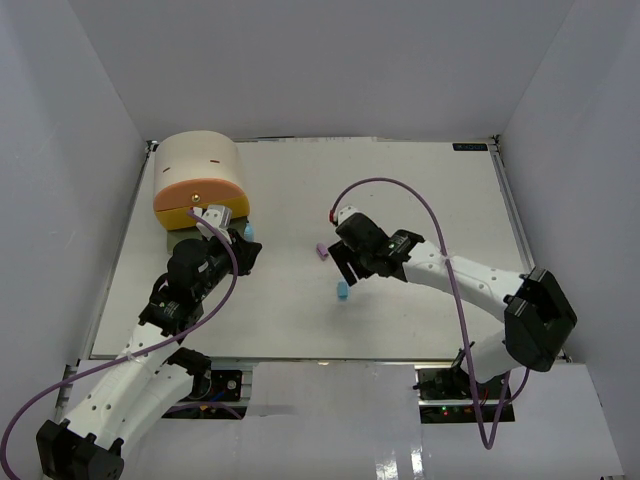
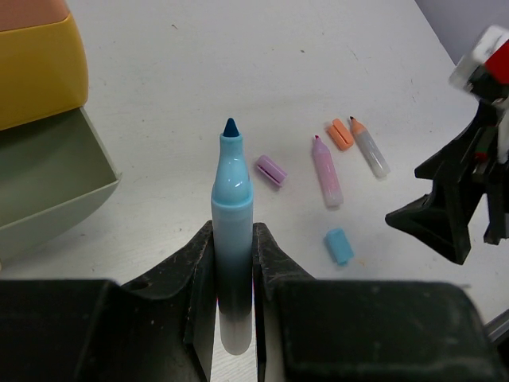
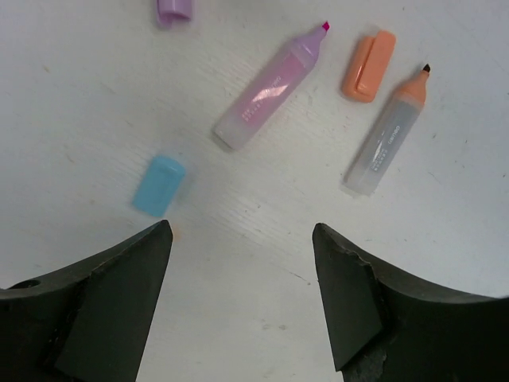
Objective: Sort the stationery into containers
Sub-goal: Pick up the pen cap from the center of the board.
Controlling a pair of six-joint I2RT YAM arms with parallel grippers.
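Observation:
My left gripper (image 2: 233, 232) is shut on an uncapped blue marker (image 2: 231, 179), tip pointing forward, just in front of the beige cabinet (image 1: 198, 165). The cabinet's grey-green drawer (image 2: 48, 179) stands open under the yellow drawer (image 2: 40, 72). My right gripper (image 3: 242, 239) is open and empty above the table, near a blue cap (image 3: 159, 185). Beyond it lie a purple marker (image 3: 270, 91), an orange cap (image 3: 369, 65), an orange-tipped marker (image 3: 387, 139) and a purple cap (image 3: 175, 9).
White walls enclose the table (image 1: 300, 320) on three sides. The right arm (image 2: 461, 199) stands right of the loose stationery in the left wrist view. The cabinet sits at the far left corner.

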